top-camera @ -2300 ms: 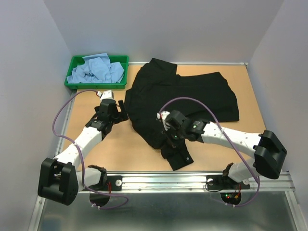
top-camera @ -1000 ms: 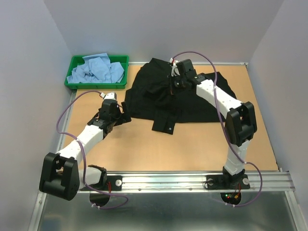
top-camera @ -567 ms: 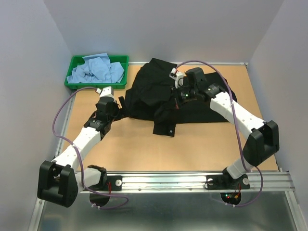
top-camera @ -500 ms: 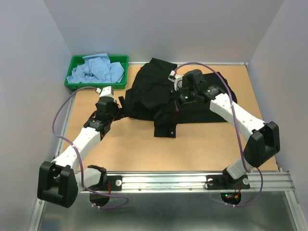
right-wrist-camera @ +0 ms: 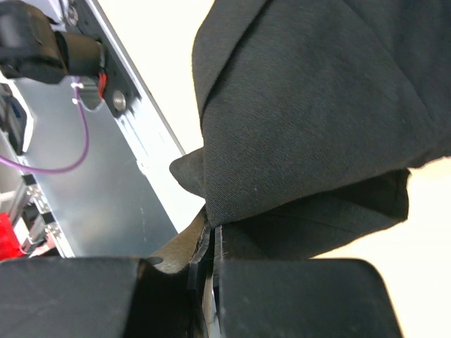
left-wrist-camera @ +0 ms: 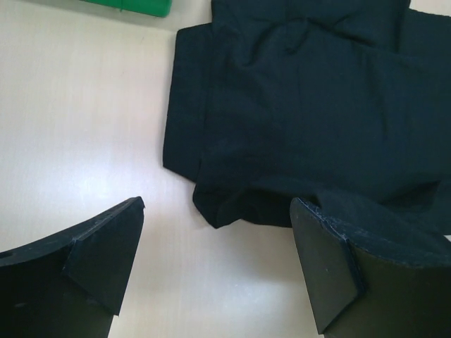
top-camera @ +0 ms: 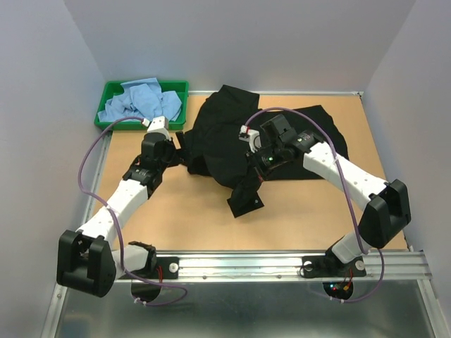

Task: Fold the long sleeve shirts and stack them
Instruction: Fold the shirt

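A black long sleeve shirt (top-camera: 225, 130) lies crumpled at the table's back centre. My right gripper (top-camera: 262, 162) is shut on a fold of its sleeve, lifted above the table, and the cuff end (top-camera: 244, 201) hangs down toward the front. In the right wrist view the black cloth (right-wrist-camera: 317, 105) is pinched between the closed jaws of that gripper (right-wrist-camera: 211, 246). My left gripper (top-camera: 182, 148) stands open at the shirt's left edge. Its fingers (left-wrist-camera: 106, 246) frame bare table just short of the black hem (left-wrist-camera: 225, 208). Light blue shirts (top-camera: 141, 102) lie heaped in the tray.
The green tray (top-camera: 106, 123) sits at the back left corner, close behind my left wrist. A metal rail (top-camera: 282, 264) runs along the near edge by the arm bases. Grey walls close in the left, back and right sides.
My right gripper has lifted the sleeve higher and slightly toward the back. My left arm has shifted toward the back, staying open.
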